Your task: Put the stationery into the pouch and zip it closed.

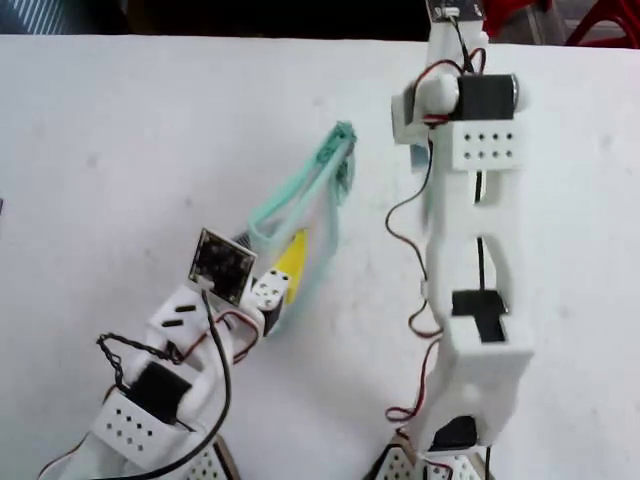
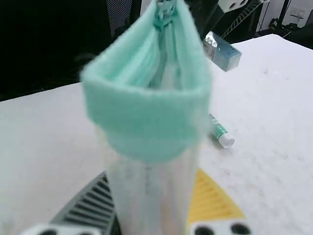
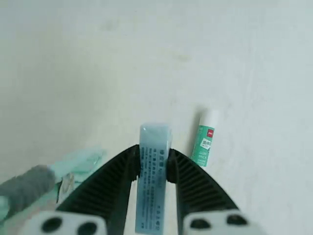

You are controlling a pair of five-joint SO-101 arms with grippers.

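Observation:
My left gripper (image 1: pixel 283 275) is shut on the near end of a mint-green, see-through pouch (image 1: pixel 305 205), holding it up off the table between the grey and yellow fingers (image 2: pixel 210 200). The pouch mouth (image 2: pixel 146 112) faces the left wrist camera, and its zipper (image 2: pixel 164 14) runs along the far end. My right gripper (image 3: pixel 154 154) is shut on a light-blue eraser block (image 3: pixel 154 181), which hangs just beyond the pouch (image 2: pixel 222 51). A green-and-white glue stick (image 3: pixel 204 139) lies on the table beside it (image 2: pixel 220 132). A corner of the pouch (image 3: pixel 73 164) lies near the right gripper.
The white table (image 1: pixel 120 150) is bare to the left and far right. The right arm (image 1: pixel 470 200) stretches from the near edge toward the far edge and covers the table under it. Dark room lies beyond the far edge.

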